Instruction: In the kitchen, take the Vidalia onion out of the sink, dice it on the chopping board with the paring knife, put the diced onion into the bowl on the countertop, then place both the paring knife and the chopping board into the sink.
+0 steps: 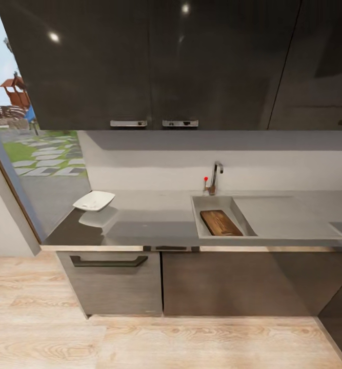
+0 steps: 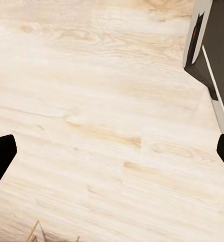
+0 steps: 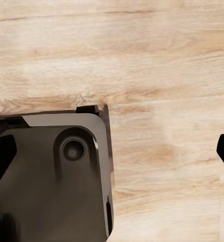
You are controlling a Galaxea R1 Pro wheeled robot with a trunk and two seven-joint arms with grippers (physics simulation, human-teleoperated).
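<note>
Chopping board (image 1: 221, 223) lies in sink (image 1: 204, 233), near end hidden

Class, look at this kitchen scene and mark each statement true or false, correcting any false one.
1. The chopping board lies in the sink. True.
2. The bowl sits on the countertop to the right of the sink. False: it sits near the countertop's left end, left of the sink.
3. The tap stands behind the sink, by the wall. True.
4. The left gripper is closed on the bowl. False: its fingers are spread wide over bare wooden floor.
5. The right gripper has its fingers apart, holding nothing. True.
</note>
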